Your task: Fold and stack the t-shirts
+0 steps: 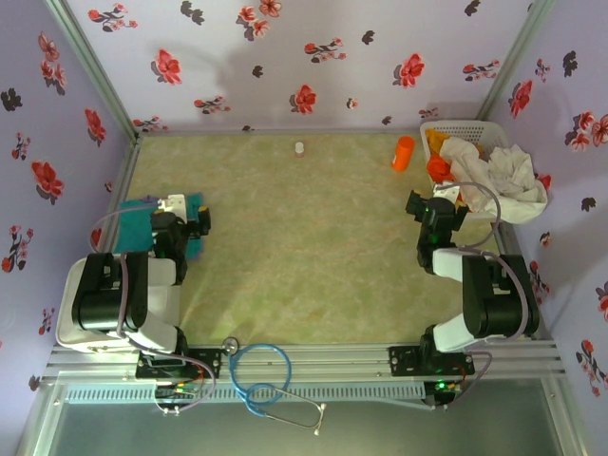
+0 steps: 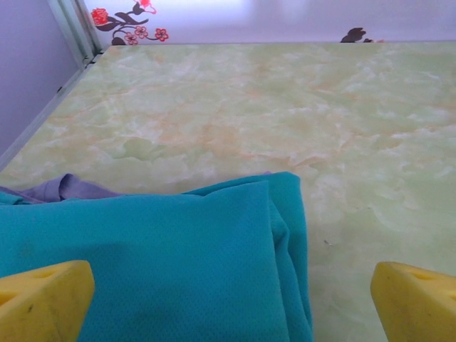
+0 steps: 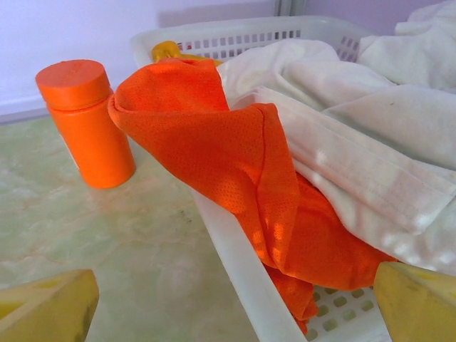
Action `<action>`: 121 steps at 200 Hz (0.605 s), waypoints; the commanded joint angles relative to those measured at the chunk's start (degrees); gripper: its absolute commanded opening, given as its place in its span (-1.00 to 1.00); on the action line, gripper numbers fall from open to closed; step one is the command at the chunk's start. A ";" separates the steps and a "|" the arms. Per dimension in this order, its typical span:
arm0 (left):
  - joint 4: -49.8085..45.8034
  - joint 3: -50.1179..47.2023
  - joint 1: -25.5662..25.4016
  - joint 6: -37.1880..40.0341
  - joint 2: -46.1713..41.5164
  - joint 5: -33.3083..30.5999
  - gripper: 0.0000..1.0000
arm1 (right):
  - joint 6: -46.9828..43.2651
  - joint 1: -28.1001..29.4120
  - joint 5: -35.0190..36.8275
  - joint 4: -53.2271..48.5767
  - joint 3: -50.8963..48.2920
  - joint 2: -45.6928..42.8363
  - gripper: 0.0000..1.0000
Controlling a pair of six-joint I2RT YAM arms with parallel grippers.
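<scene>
Teal t-shirt (image 2: 178, 256) looks folded by the left gripper (image 2: 228, 306), so next the right gripper (image 3: 235, 306) should grab the orange t-shirt (image 3: 214, 149) off the basket (image 3: 235, 35); both sets of fingers (image 3: 43, 306) wide open, empty.

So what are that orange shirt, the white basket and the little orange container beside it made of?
Orange t-shirt: looks like synthetic sports mesh, matte, with a fine grid of tiny holes. White basket: apparently moulded plastic, smooth, slightly glossy, with lattice openings. Orange container: probably plastic too, rigid and smooth with a dull sheen.
</scene>
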 commanded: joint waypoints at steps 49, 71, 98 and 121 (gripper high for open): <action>1.62 -0.62 0.38 2.43 -0.11 4.94 0.99 | 1.09 -1.21 -7.68 7.86 -5.38 4.50 0.99; 1.60 -0.62 0.38 2.43 -0.10 4.96 0.99 | -0.90 -1.03 -12.56 6.05 -5.10 3.77 0.99; 1.49 -0.53 0.38 2.42 -0.01 4.98 0.99 | -3.04 -1.91 -21.91 11.74 -7.96 3.63 0.99; 1.18 -0.40 0.45 2.26 0.03 5.00 1.00 | -3.20 -1.96 -21.13 12.36 -8.35 3.55 0.99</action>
